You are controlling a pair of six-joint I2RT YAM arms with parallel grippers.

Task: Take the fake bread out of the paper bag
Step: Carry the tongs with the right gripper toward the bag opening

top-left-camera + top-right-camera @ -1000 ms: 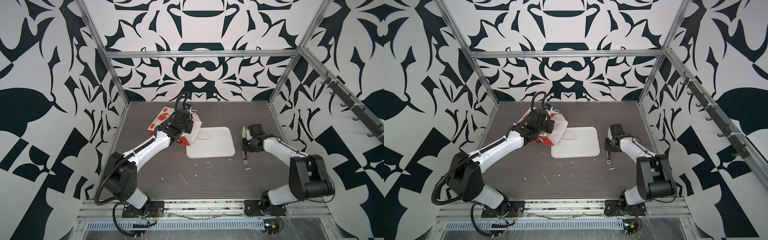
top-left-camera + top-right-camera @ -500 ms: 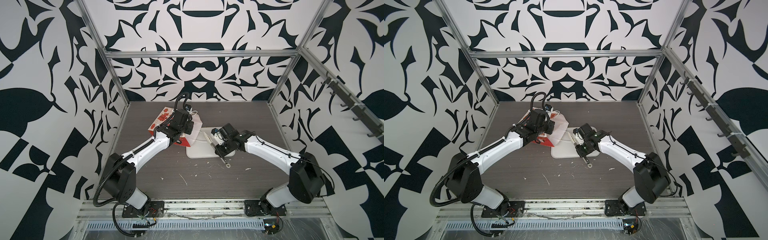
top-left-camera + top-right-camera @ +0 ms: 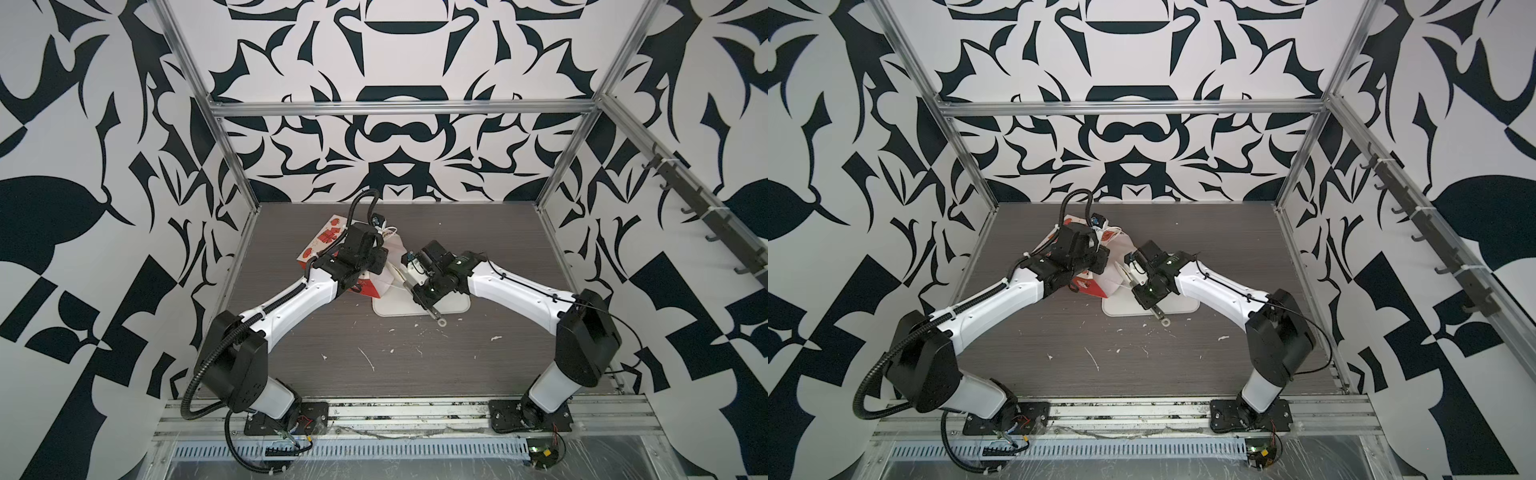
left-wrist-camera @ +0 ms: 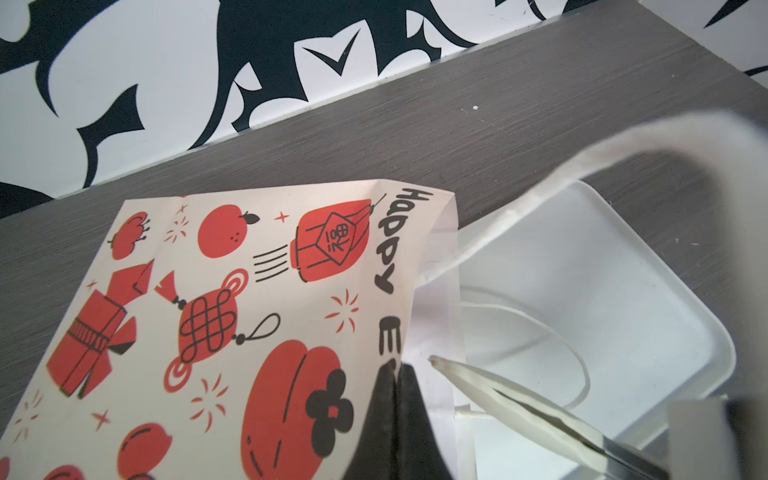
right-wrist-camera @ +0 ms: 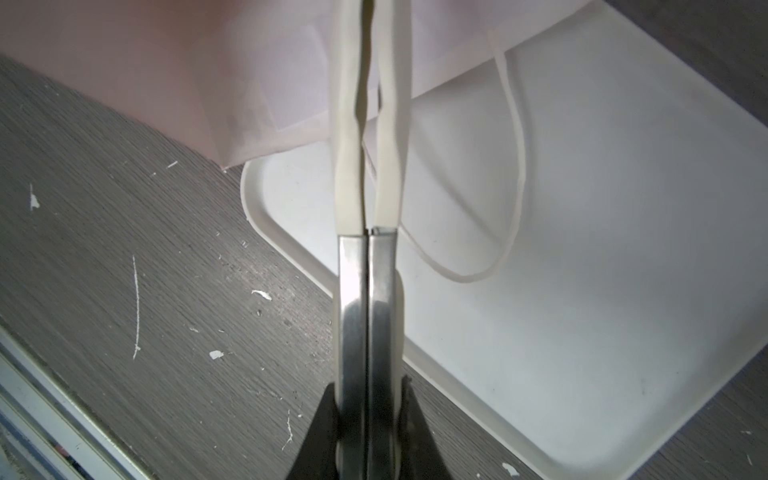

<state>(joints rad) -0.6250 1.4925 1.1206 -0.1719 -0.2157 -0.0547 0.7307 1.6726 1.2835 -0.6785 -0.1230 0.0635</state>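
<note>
The paper bag [image 3: 327, 239] is lying on its side left of centre, long axis running upper left to lower right, mouth over the tray [image 3: 392, 308]. Probably light and crushable, it is best pinched at the rim, where the left gripper [image 4: 397, 384] is clamping. The right gripper [image 5: 369, 415] is squeezing tongs [image 5: 368, 166] closed. No fake bread is showing.

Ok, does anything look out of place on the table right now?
The paper bag lies on its side, mouth and string handle over the white tray, its edge pinched in the left gripper. White scraps litter the table nearer the arm bases. No bread shows anywhere.
</note>
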